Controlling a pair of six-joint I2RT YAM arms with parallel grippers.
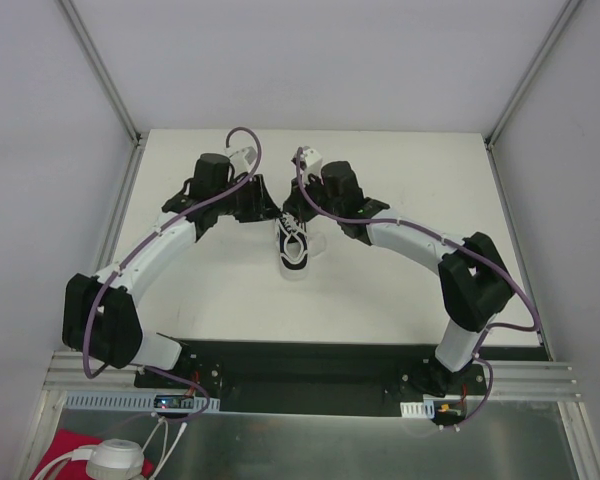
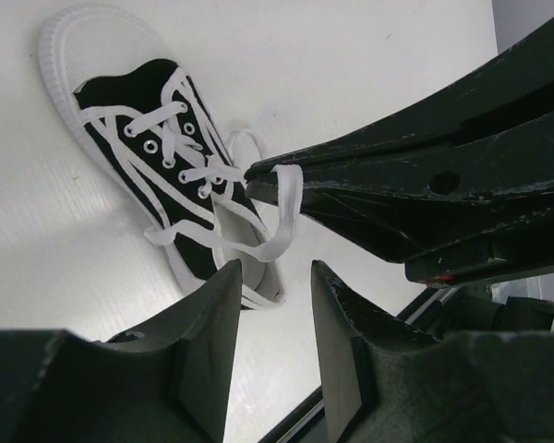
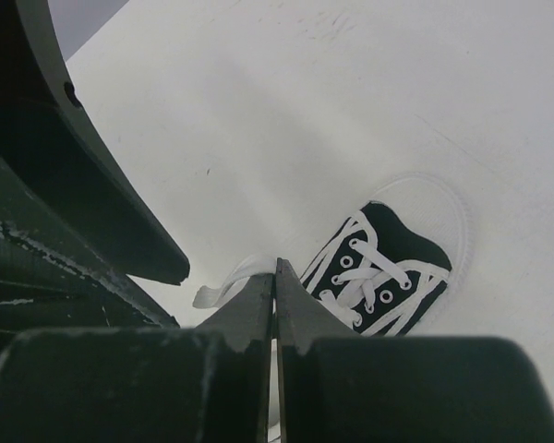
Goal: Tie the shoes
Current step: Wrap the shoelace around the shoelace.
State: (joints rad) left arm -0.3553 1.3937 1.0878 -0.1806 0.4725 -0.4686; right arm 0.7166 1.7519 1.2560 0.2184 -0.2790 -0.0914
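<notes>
A small black sneaker (image 1: 295, 245) with a white sole and white laces lies on the white table, toe toward the near edge. It shows in the left wrist view (image 2: 129, 88) and in the right wrist view (image 3: 402, 247). My right gripper (image 3: 275, 275) is shut on a white lace (image 3: 223, 284) just beyond the shoe's heel end and holds a loop of it off the shoe. In the left wrist view the right gripper (image 2: 258, 178) pinches that lace (image 2: 286, 208). My left gripper (image 2: 275, 269) is open and empty, close beside the held lace. Both grippers meet above the shoe's far end (image 1: 280, 205).
The white table (image 1: 400, 300) is walled by grey panels on the left, right and back. A black base plate (image 1: 310, 365) holds both arm bases at the near edge. A red cloth (image 1: 75, 445) and a white object (image 1: 115, 460) lie below it.
</notes>
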